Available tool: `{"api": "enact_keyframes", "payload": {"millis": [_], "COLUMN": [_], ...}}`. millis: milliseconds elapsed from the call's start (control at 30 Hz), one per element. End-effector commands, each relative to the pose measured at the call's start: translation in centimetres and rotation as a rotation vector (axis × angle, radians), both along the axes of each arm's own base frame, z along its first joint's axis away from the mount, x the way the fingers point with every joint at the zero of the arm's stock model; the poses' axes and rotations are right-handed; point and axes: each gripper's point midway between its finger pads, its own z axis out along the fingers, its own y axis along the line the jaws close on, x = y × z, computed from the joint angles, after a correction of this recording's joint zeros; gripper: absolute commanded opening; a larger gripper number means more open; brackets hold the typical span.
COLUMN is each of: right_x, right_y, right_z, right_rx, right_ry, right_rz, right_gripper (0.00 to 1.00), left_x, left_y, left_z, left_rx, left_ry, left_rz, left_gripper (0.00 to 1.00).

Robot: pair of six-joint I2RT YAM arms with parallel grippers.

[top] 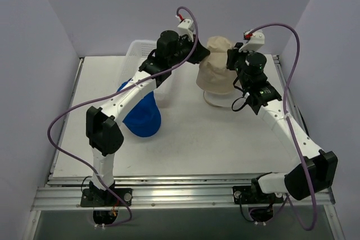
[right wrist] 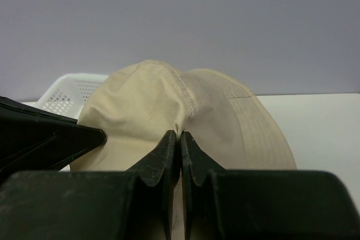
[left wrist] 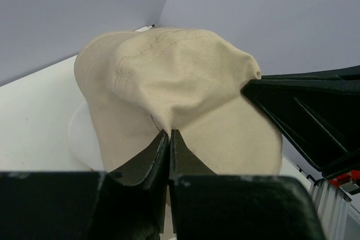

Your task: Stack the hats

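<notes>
A beige floppy hat (top: pixel 216 68) (left wrist: pixel 180 82) (right wrist: pixel 169 105) is held up at the back of the table, pinched from both sides. My left gripper (top: pixel 199 59) (left wrist: pixel 169 132) is shut on a fold of its crown from the left. From the right, my right gripper (top: pixel 232 61) (right wrist: pixel 180 133) is shut on a seam of the same hat. A royal blue cap (top: pixel 143 116) lies on the table under the left arm, partly hidden by it. A pale round rim (top: pixel 216 102) (left wrist: pixel 81 133) shows just below the beige hat; what it is I cannot tell.
A white mesh basket (top: pixel 140 49) (right wrist: pixel 67 91) stands at the back left, behind the left wrist. The grey walls close in at the back and on both sides. Bare white table (top: pixel 214 139) stretches in front of the hats.
</notes>
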Motion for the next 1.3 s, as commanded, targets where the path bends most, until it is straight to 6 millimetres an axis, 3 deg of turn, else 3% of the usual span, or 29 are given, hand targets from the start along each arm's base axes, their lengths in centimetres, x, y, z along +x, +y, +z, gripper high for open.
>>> {"api": "enact_keyframes", "payload": {"millis": [0,133,167,267,367,533,700,867,1000,1100,1267], "right_x": [1.1,2.4,3.0,3.3,3.3,3.9,4.2,4.1,3.9,3.6,3.5], "right_y": [-3.0,-5.3,-6.3,-7.9,-7.6,-6.6,-5.4,-4.7,-4.9,-4.5,-3.9], "right_z": [0.8,-2.8,-3.9,-5.0,-5.2,-6.8,-8.3,-8.4,-9.2,-9.0,-8.6], "right_rx": [-0.008,0.028,0.033,0.056,0.076,0.073,0.061,0.026,-0.001,0.003,0.054], "right_ry": [-0.044,0.012,0.035,0.066,0.059,0.101,0.135,0.155,0.182,0.17,0.164], "right_rz": [-0.099,-0.117,-0.111,-0.119,-0.069,-0.018,0.053,0.098,0.096,0.117,0.135], "right_gripper": [0.0,0.0,0.0,0.0,0.0,0.0,0.0,0.0,0.01,0.05,0.2], "left_x": [1.9,2.0,2.0,2.2,2.2,1.8,2.2,2.3,2.2,2.0,1.9], "left_y": [0.3,-0.5,-0.4,0.4,1.2,1.9,2.3,2.6,2.9,3.0,3.4], "left_z": [0.6,-1.0,-1.7,-2.4,-2.7,-3.3,-6.0,-8.3,-8.4,-8.5,-9.8], "left_rx": [-0.014,0.003,0.016,0.04,0.06,0.06,0.075,0.084,0.08,0.075,0.084], "left_ry": [-0.022,0.0,0.016,0.025,0.026,0.064,0.142,0.208,0.217,0.227,0.244], "left_rz": [0.041,0.008,0.013,0.045,0.08,0.106,0.143,0.153,0.17,0.176,0.192], "left_gripper": [0.12,0.29,0.42,0.54,0.61,0.63,0.63,0.63,0.63,0.63,0.63]}}
